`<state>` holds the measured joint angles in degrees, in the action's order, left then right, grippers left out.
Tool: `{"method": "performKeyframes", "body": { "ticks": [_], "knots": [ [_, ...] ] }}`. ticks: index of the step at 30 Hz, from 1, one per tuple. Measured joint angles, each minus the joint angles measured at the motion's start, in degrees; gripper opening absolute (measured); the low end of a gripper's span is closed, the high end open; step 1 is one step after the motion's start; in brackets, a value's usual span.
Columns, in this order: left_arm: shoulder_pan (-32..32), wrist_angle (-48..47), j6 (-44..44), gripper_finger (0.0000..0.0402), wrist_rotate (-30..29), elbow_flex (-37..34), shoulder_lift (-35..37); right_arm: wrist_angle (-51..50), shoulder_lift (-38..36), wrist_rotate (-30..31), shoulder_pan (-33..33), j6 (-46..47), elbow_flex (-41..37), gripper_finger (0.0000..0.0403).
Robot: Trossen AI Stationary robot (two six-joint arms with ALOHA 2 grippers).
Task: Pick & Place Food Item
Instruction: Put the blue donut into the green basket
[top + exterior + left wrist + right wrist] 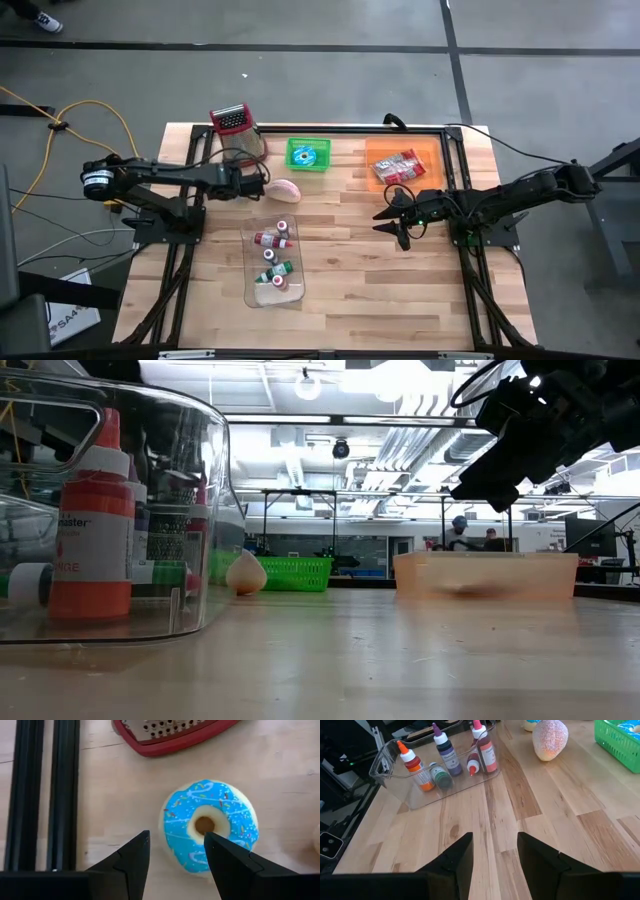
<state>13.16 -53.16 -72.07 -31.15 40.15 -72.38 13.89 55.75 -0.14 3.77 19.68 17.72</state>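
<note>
A doughnut with blue icing and sprinkles (210, 825) lies flat on the wooden table. My left gripper (176, 837) hangs open just above it, pointing steeply down, one finger over the doughnut's near part and the other beside it. In the high view the gripper (258, 184) covers the doughnut. A pink speckled egg-shaped food item (283, 189) (550, 739) rests on the table just right of it. My right gripper (385, 222) (495, 837) hovers open over bare table at centre right, holding nothing.
A green basket (308, 154) holding another blue item and an orange tray (405, 163) with a packet stand along the far edge. A red grater (232, 120) (170, 735) lies at the far left. A clear tray of bottles (273, 262) sits near the middle front.
</note>
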Motion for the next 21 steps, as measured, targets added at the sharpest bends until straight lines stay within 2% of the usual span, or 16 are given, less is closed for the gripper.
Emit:
{"method": "performKeyframes", "body": {
  "ticks": [6,9,21],
  "knots": [
    [-0.1,4.7,0.6,0.0179,-0.3,-1.9,0.0,0.0,0.0,0.0,0.0,0.0,0.0,0.0142],
    [0.4,4.5,0.6,0.0179,1.7,-2.1,0.0,0.0,0.0,0.0,0.0,0.0,0.0,0.0142],
    [8.6,6.4,9.2,0.0179,8.7,-3.2,3.3,0.0,0.0,0.0,0.0,0.0,0.0,0.0142]
  ]
}}
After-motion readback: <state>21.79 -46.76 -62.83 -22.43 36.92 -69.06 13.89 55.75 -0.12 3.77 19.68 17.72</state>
